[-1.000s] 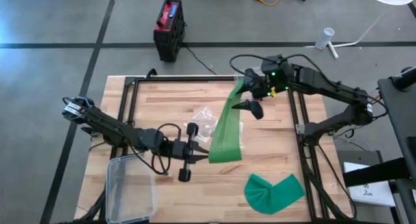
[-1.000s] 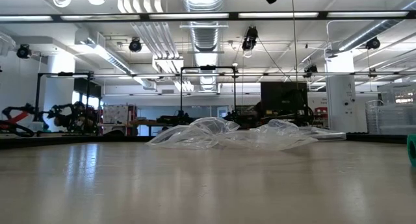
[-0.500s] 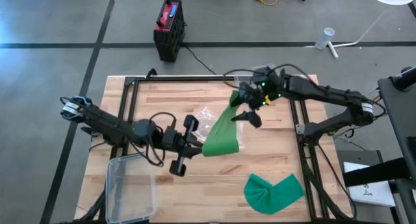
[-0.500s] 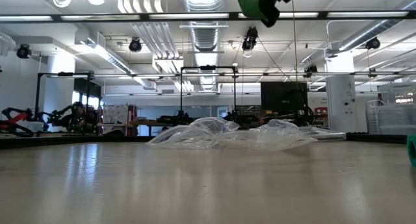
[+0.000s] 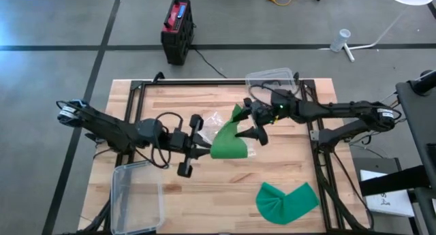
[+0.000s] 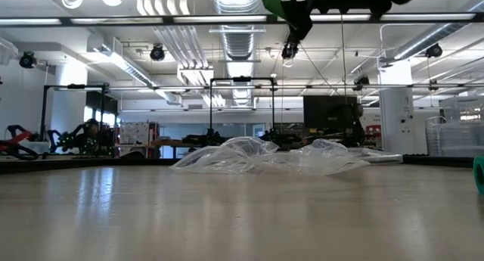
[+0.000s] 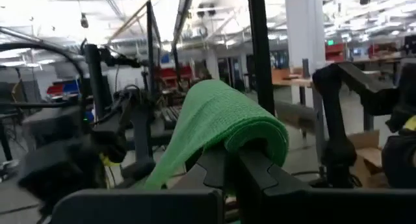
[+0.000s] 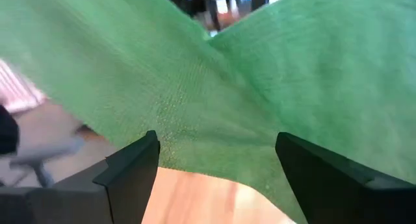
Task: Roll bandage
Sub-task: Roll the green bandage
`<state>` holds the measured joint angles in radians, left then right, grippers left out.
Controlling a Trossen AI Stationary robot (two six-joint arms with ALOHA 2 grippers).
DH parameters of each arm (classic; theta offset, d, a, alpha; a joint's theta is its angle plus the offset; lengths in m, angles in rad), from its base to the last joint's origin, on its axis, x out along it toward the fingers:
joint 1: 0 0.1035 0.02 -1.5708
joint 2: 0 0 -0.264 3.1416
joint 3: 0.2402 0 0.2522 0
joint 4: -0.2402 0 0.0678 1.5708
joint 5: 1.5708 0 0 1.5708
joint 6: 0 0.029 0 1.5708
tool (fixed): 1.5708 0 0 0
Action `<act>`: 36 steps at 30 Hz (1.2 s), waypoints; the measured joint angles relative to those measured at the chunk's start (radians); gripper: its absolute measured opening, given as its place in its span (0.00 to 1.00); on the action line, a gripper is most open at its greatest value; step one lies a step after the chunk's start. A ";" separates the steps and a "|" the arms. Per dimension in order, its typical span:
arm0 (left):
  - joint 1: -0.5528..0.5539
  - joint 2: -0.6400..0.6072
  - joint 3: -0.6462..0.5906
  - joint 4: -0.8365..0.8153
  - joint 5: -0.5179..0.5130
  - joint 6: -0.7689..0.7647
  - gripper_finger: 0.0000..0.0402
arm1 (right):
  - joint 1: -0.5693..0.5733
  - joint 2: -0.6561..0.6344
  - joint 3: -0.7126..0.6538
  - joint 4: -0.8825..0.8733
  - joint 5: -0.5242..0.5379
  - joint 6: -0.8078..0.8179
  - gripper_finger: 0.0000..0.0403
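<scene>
Clamping bandage (image 7: 221,126), left claw (image 7: 224,169), wrist-only

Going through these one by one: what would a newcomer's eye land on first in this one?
The bright green bandage held up over the middle of the table between both arms: the left gripper is shut on its upper end, while the right gripper stands open around its lower part. Next, a second green bandage lying folded near the table's front right corner, and crumpled clear plastic wrap at mid-table.

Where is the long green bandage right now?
In the high view, the green bandage hangs mid-table between the left end effector and right end effector, above the clear plastic wrapper.
</scene>
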<state>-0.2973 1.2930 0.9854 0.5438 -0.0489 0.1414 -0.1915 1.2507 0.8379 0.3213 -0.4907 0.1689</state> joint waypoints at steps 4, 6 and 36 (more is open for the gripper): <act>-0.035 -0.051 -0.028 -0.039 0.056 0.031 0.00 | 0.045 0.025 -0.107 0.297 0.015 0.056 0.76; -0.054 -0.076 -0.059 -0.043 0.064 0.058 0.00 | 0.076 0.049 -0.144 0.439 0.054 0.081 0.77; -0.060 -0.135 -0.267 0.220 -0.179 -0.242 0.01 | 0.303 0.120 0.082 0.224 0.378 -0.281 0.69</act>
<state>-0.3569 1.1582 0.7183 0.7634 -0.2283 -0.1001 0.1116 1.3703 0.9202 0.5450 -0.1129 -0.1118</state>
